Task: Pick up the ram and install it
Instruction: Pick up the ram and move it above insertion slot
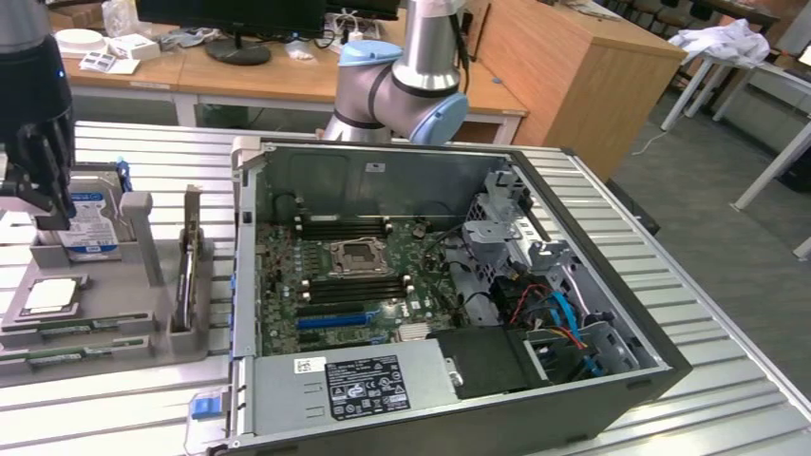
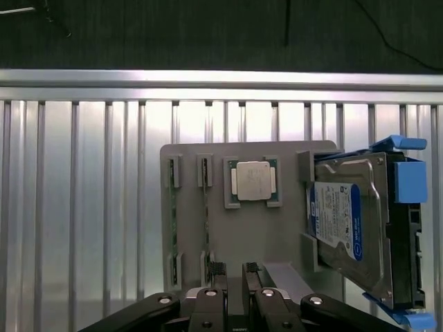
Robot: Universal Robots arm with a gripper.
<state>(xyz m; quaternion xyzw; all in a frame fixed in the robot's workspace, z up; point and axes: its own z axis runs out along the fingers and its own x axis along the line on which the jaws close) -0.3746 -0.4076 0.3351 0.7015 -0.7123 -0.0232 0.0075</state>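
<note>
At the exterior view's left, above the grey holder (image 1: 133, 332) on the slatted table (image 1: 102, 418), the gripper (image 1: 38, 190) hangs with its fingers (image 2: 218, 273) parted and nothing between them. The ram (image 2: 205, 214) stands on edge in a narrow slot of that holder, a thin green strip seated between grey clips at both ends. A second stick (image 2: 173, 214) sits just beside it, on the side away from the processor chip (image 2: 252, 181). The blue-labelled hard drive (image 2: 342, 221) leans in its cradle at the holder's other end. By my reading the pick-up is the step in hand and is not yet made: the fingers are over the holder, near the ram but apart from it. A grasp would call for the jaws to straddle the board's thin edge squarely, set over that slot rather than the bare grey middle, and to come down straight. The open computer case (image 1: 609, 380) with its motherboard (image 1: 380, 275) lies well apart, to the exterior view's right.
</note>
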